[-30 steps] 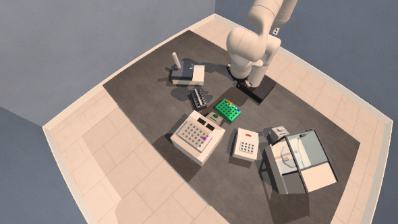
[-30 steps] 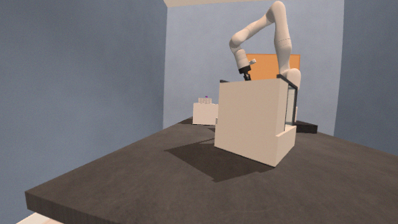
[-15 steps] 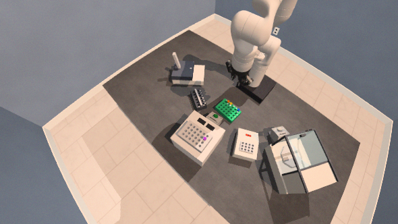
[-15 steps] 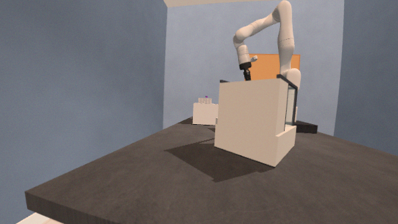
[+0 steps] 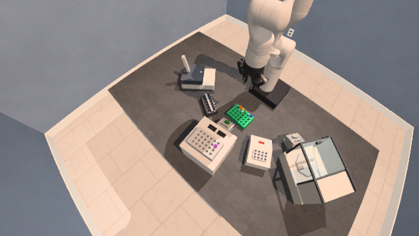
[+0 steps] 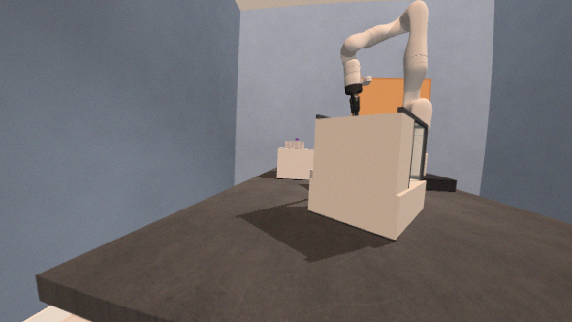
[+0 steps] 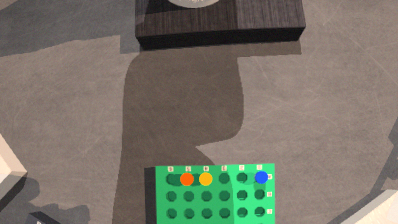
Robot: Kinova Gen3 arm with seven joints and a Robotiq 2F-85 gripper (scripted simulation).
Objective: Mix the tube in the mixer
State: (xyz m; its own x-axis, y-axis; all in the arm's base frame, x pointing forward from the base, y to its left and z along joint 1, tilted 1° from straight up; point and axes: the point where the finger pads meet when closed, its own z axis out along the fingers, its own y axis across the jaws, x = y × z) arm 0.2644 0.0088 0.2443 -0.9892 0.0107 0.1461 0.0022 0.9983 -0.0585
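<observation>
The green tube rack RK (image 5: 240, 116) stands near the arm's base; the wrist view shows it at the bottom (image 7: 215, 195). Tube B's orange cap (image 7: 187, 178) sits in the rack's row nearest the base, next to a yellow cap (image 7: 205, 178); a blue cap (image 7: 261, 176) stands further right. The mixer MX (image 5: 207, 143) is the large beige box with several bores and a purple-capped tube (image 5: 215, 146). A green round key (image 5: 226, 122) shows at its front. My gripper (image 5: 253, 76) hangs high above the bench between base and rack, partly open and empty. Its fingers are out of the wrist view.
The arm's dark base plate (image 7: 220, 17) lies just behind the rack. The black magnet block (image 5: 209, 104) and spectrophotometer (image 5: 197, 76) stand left in the top view. The dry block (image 5: 259, 151) and glass-walled balance (image 5: 312, 170) stand right. The balance (image 6: 364, 170) hides much in the exterior view.
</observation>
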